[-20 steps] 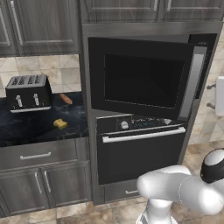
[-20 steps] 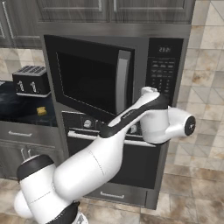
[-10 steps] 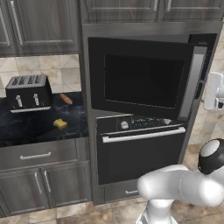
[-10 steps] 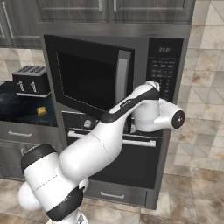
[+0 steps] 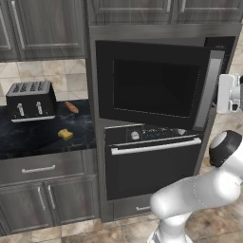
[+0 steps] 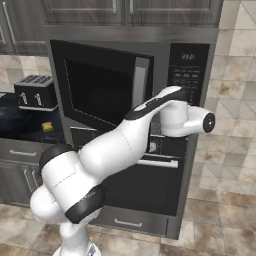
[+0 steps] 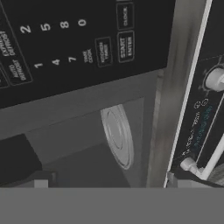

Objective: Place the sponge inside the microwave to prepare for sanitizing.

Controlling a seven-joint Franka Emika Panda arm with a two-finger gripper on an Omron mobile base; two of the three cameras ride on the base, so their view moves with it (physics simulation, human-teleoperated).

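Far to the left of the claw [image 7: 109, 186], on the dark counter [image 5: 33, 137], we note the toaster [image 5: 29, 100], the sausage [image 5: 71, 107] and the sponge [image 5: 65, 135], untouched. The microwave [image 5: 156, 85] door [image 5: 152, 88] stands partly open. At its right edge we find the claw, fingers apart and empty, facing the keypad [image 7: 65, 39] and turntable [image 7: 117, 135] beyond.
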